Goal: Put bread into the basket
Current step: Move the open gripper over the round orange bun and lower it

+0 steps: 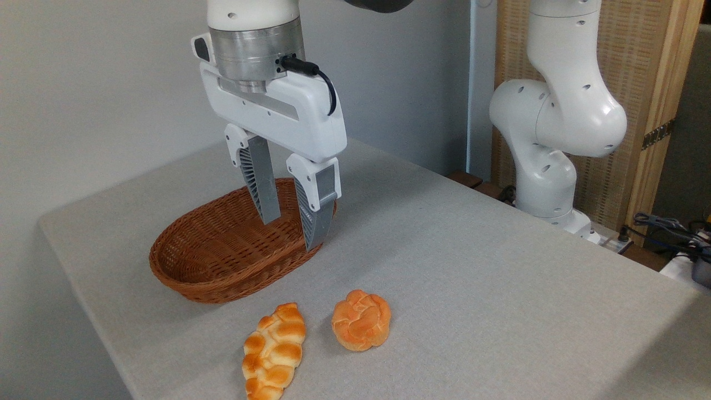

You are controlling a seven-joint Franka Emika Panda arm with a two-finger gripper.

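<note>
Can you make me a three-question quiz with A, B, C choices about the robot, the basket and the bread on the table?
1. Where is the small round orange bun?
A. On the grey table, right of the longer pale braided loaf
B. Inside the basket
C. Between the robot's fingers

2. How many pieces of bread are there?
A. One
B. Two
C. Four

3. What is the robot's white gripper doing?
A. Squeezing the bun
B. Lying flat on the table
C. Open and empty above the oval brown wicker basket

Answers:
1 A, the bun sits on the table beside the loaf.
2 B, only a bun and a loaf show.
3 C, nothing is between the spread fingers.
</note>
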